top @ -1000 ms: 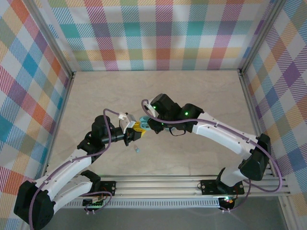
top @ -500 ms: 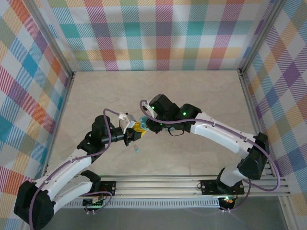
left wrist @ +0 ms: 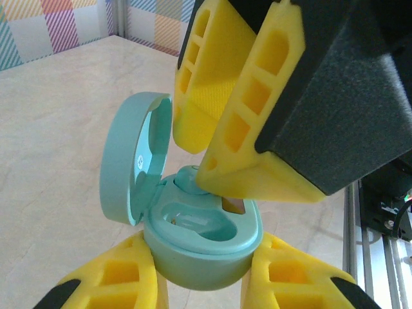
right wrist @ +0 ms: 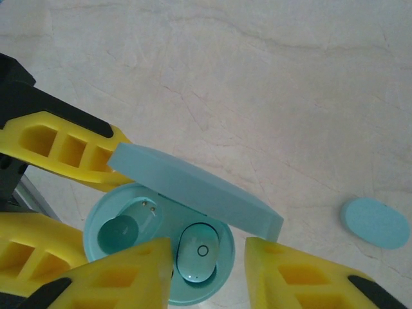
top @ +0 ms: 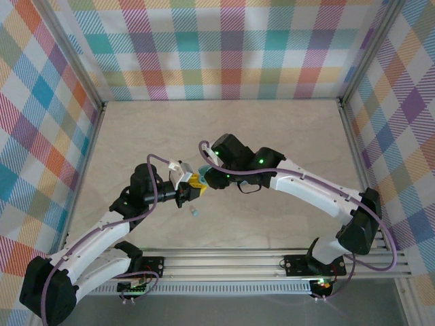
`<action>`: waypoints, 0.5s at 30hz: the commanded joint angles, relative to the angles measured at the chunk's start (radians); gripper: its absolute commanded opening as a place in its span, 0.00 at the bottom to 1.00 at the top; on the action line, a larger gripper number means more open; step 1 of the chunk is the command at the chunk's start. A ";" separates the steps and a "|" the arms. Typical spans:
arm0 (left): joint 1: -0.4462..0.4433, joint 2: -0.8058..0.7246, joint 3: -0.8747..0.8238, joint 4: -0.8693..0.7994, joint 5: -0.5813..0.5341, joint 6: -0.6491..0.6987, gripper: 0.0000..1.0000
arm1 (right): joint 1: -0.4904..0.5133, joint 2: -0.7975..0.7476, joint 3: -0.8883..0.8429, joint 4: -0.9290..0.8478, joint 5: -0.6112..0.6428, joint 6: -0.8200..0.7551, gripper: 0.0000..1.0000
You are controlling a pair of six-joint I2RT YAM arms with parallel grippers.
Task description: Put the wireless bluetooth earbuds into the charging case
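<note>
Roughly halfway, by the look of it: the charging case (left wrist: 199,248) is held w/ lid open by the left gripper (left wrist: 203,280), clamped on its base, above the worktop (top: 272,136) approx. midway betw. left & right edges, nearer the near edge. One earbud (right wrist: 198,252) is seen seated in its pocket, betw. the fingers of the right gripper (right wrist: 207,267), which are narrowly parted & not pinching it. The 2nd pocket (right wrist: 138,219) looks empty, so one bud is judged left to insert, then lid shut.
</note>
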 commanded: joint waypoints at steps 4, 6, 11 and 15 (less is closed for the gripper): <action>-0.014 -0.020 0.025 0.037 0.008 -0.013 0.05 | 0.010 -0.056 0.023 -0.005 -0.026 0.042 0.39; -0.014 -0.021 0.022 0.042 0.005 -0.018 0.05 | 0.010 -0.079 0.028 -0.002 -0.022 0.047 0.40; -0.014 -0.025 0.021 0.053 -0.013 -0.042 0.05 | -0.003 -0.149 0.027 0.013 -0.012 0.070 0.42; -0.014 -0.032 0.041 -0.008 -0.081 -0.046 0.05 | -0.050 -0.205 -0.038 0.048 -0.035 0.136 0.45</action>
